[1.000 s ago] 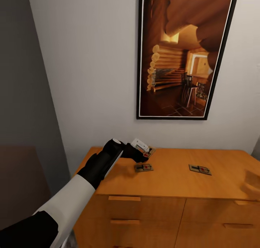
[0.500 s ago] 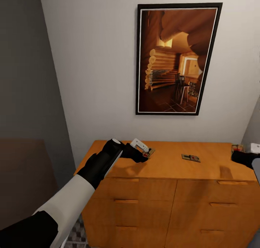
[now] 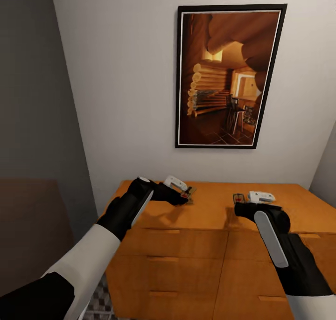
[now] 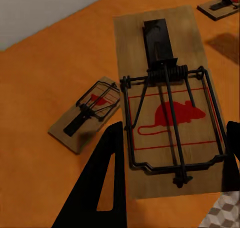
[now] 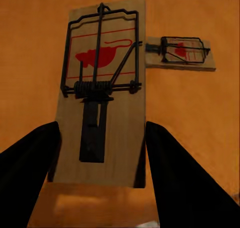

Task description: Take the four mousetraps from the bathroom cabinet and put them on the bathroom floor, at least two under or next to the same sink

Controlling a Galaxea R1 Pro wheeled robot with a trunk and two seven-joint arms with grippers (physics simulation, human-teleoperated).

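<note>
Orange-brown cabinet (image 3: 205,245) below me: my left pincer (image 3: 179,194) grips one mousetrap (image 4: 167,108), my right pincer (image 3: 247,201) grips another (image 5: 100,93). I should lift both level, clear of the cabinet top, before turning floorward.

A tan wooden mousetrap with a red mouse print and dark wire spring (image 4: 167,113) is sitting between the left gripper's (image 4: 172,180) two black fingers (image 4: 102,183), above the orange-brown wooden cabinet top (image 4: 45,78). A second, smaller-looking tan mousetrap (image 4: 86,113) is lying flat on that surface beside it, and a third (image 4: 221,3) is showing at the frame's corner.
</note>
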